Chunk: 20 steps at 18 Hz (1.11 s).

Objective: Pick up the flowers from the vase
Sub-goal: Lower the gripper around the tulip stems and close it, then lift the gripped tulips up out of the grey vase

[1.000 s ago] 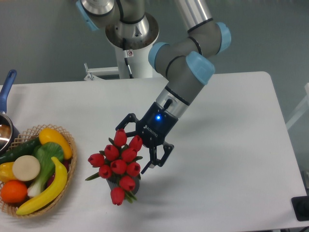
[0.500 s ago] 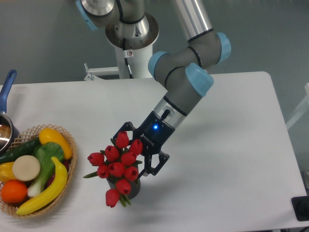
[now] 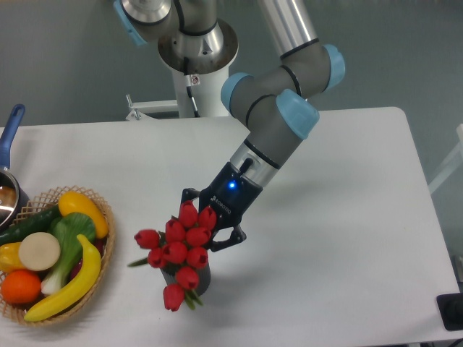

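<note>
1. Ten or so glossy red tulip buds made up the flowers [image 3: 177, 249], a smooth, plastic-looking bunch with thin green stems and leaves, spreading wider than the holder beneath it. The bunch stood near the front of the table, right of the basket.
2. Under them sat the vase [image 3: 197, 278], a small dark grey cylinder, mostly hidden by the buds; its side texture was too covered to judge.
3. In from behind the bunch, at a slant, reached the gripper [image 3: 208, 220], matt black with a lit blue dot on its body and a small white label too tiny to read. Its fingers appeared drawn in around the upper buds, but the blooms hid the tips, so I could not tell whether they gripped the stems.
4. Behind it rose the arm [image 3: 278, 123], smooth grey tube with light blue caps at the joints.
5. To the left stood a woven wicker basket [image 3: 101, 249] holding shiny toy produce, among it a yellow banana [image 3: 69, 285] and an orange fruit [image 3: 20, 286].
6. All rested on a plain white table [image 3: 340, 217].
</note>
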Motion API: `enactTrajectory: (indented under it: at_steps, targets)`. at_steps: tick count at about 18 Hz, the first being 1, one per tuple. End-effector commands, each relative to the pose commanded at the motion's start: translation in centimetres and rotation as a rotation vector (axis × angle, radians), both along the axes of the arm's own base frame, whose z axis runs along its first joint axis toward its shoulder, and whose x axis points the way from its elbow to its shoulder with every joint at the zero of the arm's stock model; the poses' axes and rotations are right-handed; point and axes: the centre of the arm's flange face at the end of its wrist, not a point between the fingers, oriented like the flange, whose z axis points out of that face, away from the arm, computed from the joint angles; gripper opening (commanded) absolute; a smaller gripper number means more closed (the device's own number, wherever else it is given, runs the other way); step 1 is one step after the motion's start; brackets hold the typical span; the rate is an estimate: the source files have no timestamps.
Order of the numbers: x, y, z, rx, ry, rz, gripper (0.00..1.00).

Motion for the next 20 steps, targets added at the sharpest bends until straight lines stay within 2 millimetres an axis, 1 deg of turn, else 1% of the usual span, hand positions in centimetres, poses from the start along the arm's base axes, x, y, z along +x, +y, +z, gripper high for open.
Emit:
enactTrajectory:
  at_steps: [4, 7, 8, 11, 15, 17, 20]
  targets:
    - [0.5, -0.6, 0.8, 0.012, -0.008, 0.006, 0.00]
    - [0.6, -0.8, 2.1, 0.019, -0.020, 0.024, 0.00]
    - [0.7, -0.9, 2.9, 0.021, -0.026, 0.035, 0.00]
    - [0.1, -1.3, 5.5, 0.069, -0.071, 0.058, 0.00]
    - [-1.1, -1.8, 8.6, 0.097, -0.102, 0.104, 0.00]
    - [-1.6, -1.7, 10.0, 0.105, -0.111, 0.121, 0.00]
    - [-2.8, -1.9, 12.7, 0.126, -0.129, 0.159, 0.00]
